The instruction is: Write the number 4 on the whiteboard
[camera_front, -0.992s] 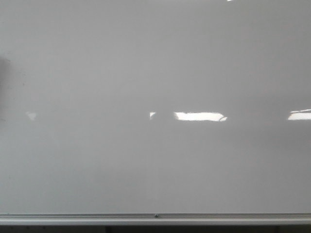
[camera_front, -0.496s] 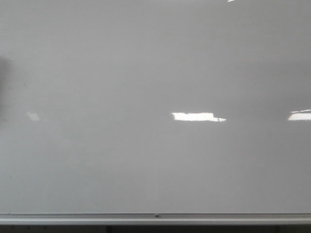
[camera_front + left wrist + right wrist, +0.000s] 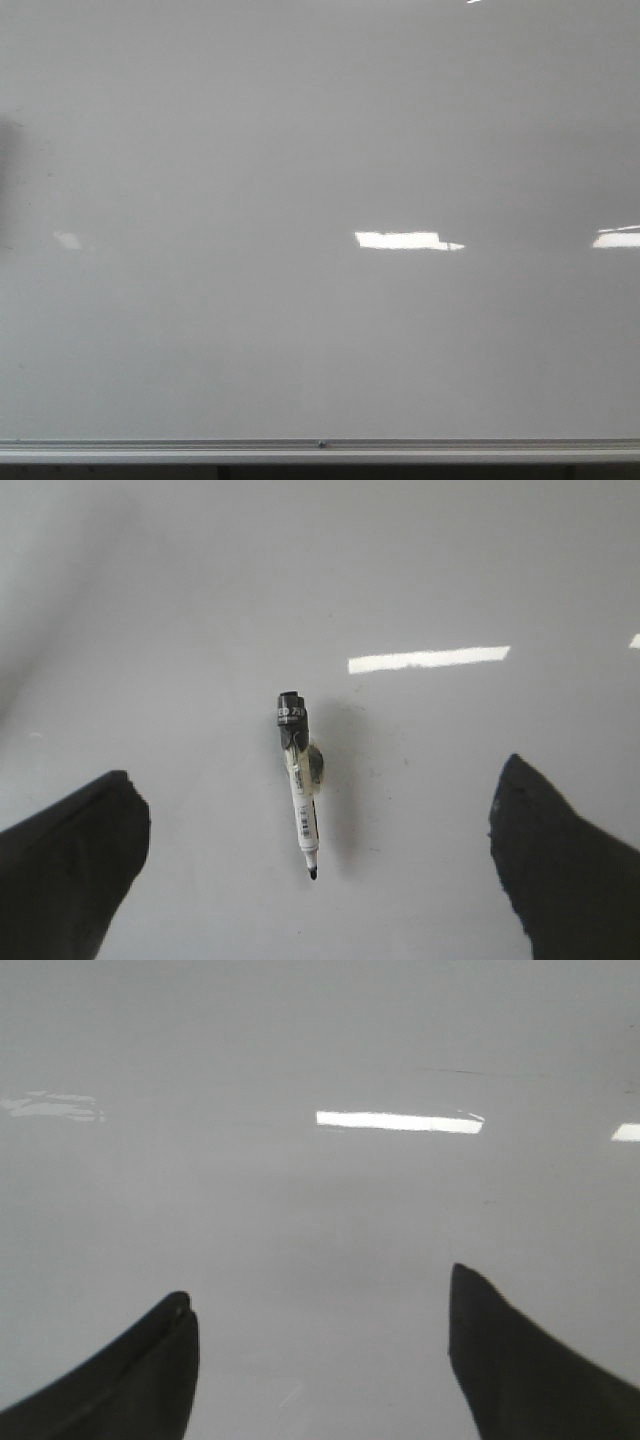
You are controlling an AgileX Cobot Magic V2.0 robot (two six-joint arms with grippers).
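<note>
On the board: the whiteboard (image 3: 300,130) fills the front view, glossy pale grey, with a silver aluminium frame edge (image 3: 320,450) along the bottom.
Writing: no marker strokes show on it; the number 4 is not drawn.
Marker (image 3: 300,785): slim white barrel with a black end and a small dark tip, lying on the board between the left fingers, touching neither; label print too small to read.
Left gripper (image 3: 315,860): dark tapered fingers (image 3: 70,865) spread wide, empty.
Right gripper (image 3: 320,1360): fingers (image 3: 530,1370) spread, empty, over bare board.
</note>
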